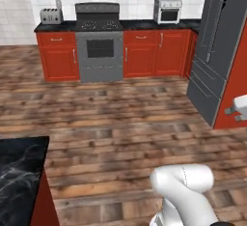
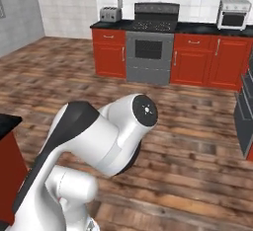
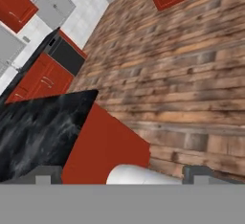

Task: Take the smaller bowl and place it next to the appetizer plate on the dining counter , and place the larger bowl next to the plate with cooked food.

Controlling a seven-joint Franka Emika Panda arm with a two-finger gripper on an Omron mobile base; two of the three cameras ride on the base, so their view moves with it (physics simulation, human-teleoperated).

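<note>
Gripper [image 3: 122, 176]: jaws spread wide, holding nothing.
Dining counter [image 3: 38, 132]: black marble top just beyond the left fingertip, above its red base.
Floor [image 3: 191, 74]: wooden planks beyond.

A home kitchen: red wooden cabinets [image 1: 157, 51], a grey steel stove [image 1: 99, 41], a silver toaster [image 1: 51, 15], a tall grey fridge [image 1: 217, 46], wood-plank floor [image 1: 120, 123].

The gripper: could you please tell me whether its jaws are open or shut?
Open: in the hand view, the gripper has its jaws wide apart, holding nothing.
</note>
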